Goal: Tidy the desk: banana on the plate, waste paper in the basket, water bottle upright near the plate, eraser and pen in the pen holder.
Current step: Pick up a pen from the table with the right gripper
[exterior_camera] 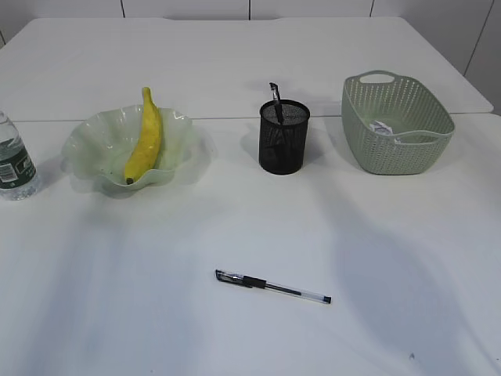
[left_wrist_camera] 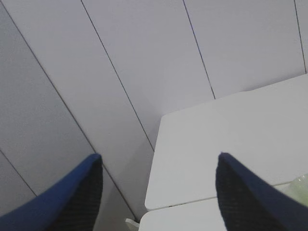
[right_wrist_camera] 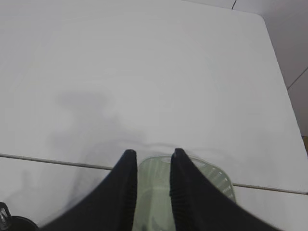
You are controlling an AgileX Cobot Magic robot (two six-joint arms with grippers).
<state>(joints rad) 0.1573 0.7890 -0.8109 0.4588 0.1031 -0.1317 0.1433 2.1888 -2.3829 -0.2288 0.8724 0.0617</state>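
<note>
You are looking at the pen (exterior_camera: 272, 287) lying near centre, long axis running left to right. Neither arm is looking nearer. Your left gripper (left_wrist_camera: 159, 192) is standing wide open, empty; your right gripper (right_wrist_camera: 151, 187) is hovering narrowly parted, empty, short of the far-right basket (right_wrist_camera: 211, 175).

The counter (exterior_camera: 235, 329) looks smooth, matt white. The plate (exterior_camera: 86, 145) is glossy translucent green plastic, the pen holder (exterior_camera: 284, 137) black metal mesh, the basket (exterior_camera: 395, 149) matt green woven-look plastic, the water bottle (exterior_camera: 14, 160) clear plastic.
</note>
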